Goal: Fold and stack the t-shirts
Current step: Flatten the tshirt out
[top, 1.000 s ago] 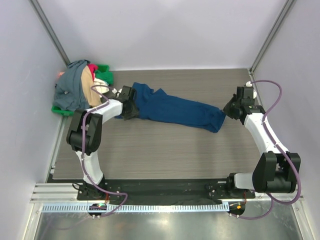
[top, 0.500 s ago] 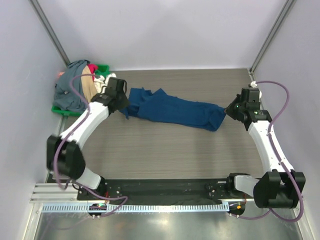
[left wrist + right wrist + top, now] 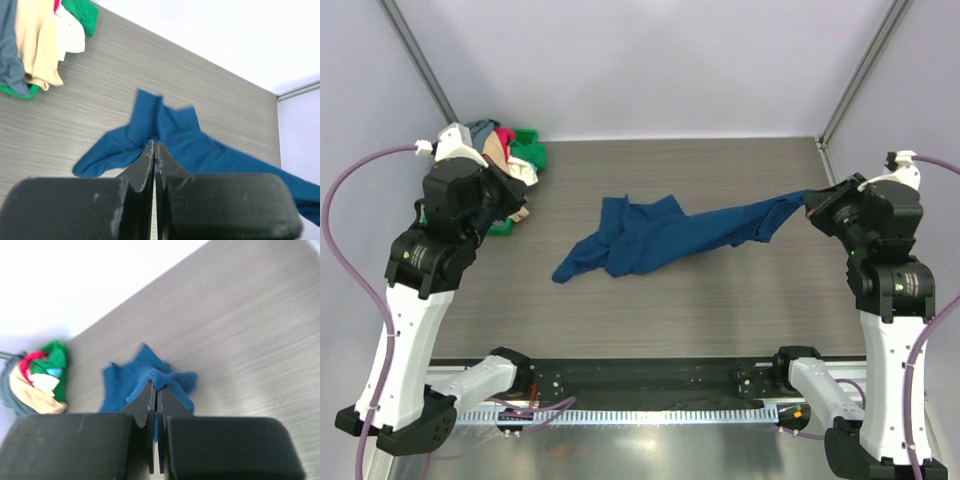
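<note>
Right claw [image 3: 813,205] grasps an edge of the navy t-shirt [image 3: 650,240] near the right side of the table [image 3: 720,300]; left claw [image 3: 155,152] clenched empty.

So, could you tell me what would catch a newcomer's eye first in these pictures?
First, the navy blue t-shirt strung across the middle of the table, its right end held off the surface by the right gripper, which is shut on the cloth. Next, the colourful pile of shirts in the far left corner, with the left gripper raised high on that side, shut and seemingly holding nothing.
</note>
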Motion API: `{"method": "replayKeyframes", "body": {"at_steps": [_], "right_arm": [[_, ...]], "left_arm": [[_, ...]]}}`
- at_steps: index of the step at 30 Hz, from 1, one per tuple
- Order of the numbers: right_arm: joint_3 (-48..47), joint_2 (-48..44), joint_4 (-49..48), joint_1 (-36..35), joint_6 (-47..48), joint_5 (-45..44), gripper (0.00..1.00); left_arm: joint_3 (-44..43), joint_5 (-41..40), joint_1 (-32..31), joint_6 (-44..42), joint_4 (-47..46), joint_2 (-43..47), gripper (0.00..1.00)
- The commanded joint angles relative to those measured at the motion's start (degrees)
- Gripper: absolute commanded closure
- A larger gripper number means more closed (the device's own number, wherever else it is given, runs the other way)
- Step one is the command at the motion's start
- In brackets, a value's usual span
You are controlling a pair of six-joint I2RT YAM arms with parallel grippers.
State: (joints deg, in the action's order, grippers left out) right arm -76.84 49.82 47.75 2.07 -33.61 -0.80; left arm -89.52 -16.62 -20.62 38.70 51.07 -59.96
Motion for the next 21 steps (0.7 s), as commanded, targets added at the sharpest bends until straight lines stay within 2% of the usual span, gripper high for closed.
{"method": "replayKeyframes", "body": {"at_steps": [1, 4, 5, 8, 11, 14, 21], "right_arm": [[-4.37, 1.32, 2.44, 0.22, 0.21, -2.28, 0.99], [-3.94, 4.22, 2.18, 0.22, 0.47, -2.37, 0.99], [-3.32, 4.49, 2.00, 0.22, 0.47, -2.45, 0.99], [1.24, 3.53, -0.28, 0.22, 0.65, -2.10, 0.99], [5.29, 3.26, -1.95, 0.22, 0.91, -2.19, 0.99], [7.14, 4.66, -3.10, 0.22, 1.17, -2.10, 0.99], [9.51, 7.04, -6.17, 0.22, 1.70, -1.93, 0.99]], "left_arm": [[-2.77, 0.09, -0.12, -1.52, 4.13, -3.39, 1.00], [0.98, 3.95, -0.12, -1.61, 2.21, -7.35, 0.77], [3.79, 4.57, -0.21, -1.52, 0.97, -7.97, 0.57], [16.45, 6.42, -0.21, -0.30, -6.14, -8.59, 0.33], [25.84, 9.31, -0.21, 0.93, -13.35, -10.69, 0.28], [30.43, 10.91, -0.56, 1.82, -18.62, -15.17, 0.27], [32.91, 11.88, -1.17, 2.35, -26.54, -24.14, 0.26]]}}
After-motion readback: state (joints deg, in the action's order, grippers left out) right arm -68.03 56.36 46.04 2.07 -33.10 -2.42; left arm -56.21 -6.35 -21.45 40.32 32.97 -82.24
